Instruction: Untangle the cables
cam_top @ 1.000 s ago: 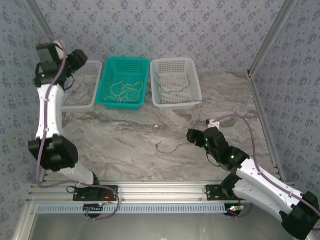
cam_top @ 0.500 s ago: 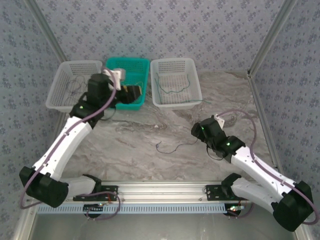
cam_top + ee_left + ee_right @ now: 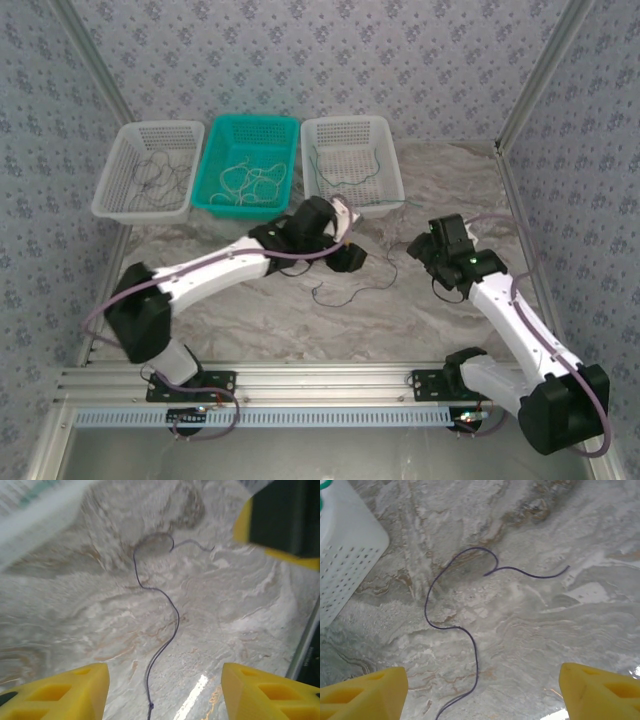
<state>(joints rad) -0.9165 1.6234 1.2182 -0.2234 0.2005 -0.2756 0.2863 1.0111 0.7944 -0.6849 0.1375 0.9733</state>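
1. Found the left fingers (image 3: 65, 690) spread apart in the left wrist view, gripping nothing, poised over the marbled desk (image 3: 250, 610).
2. Found the right fingers (image 3: 365, 692) spread wide in the right wrist view, likewise empty.
3. Saw one dark purple cable (image 3: 172, 615) lying loose on the desk, rising in a wavy line from between the left fingers and ending in a hook. Met the same cable (image 3: 427, 610) from the right wrist, sharper there.
4. Caught a corner of the right white basket (image 3: 345, 560) at the left edge of the right wrist view.
5. Got the wider layout from the top view: both arms leaning in over mid-desk, with the loose cable (image 3: 345, 293) between them and slightly nearer the bases.
6. Counted three baskets along the far edge there: dark cables (image 3: 160, 175) in the left white basket (image 3: 108, 195), pale cables (image 3: 250, 180) in the teal basket (image 3: 205, 175), and a green cable (image 3: 345, 175) in the right white one.
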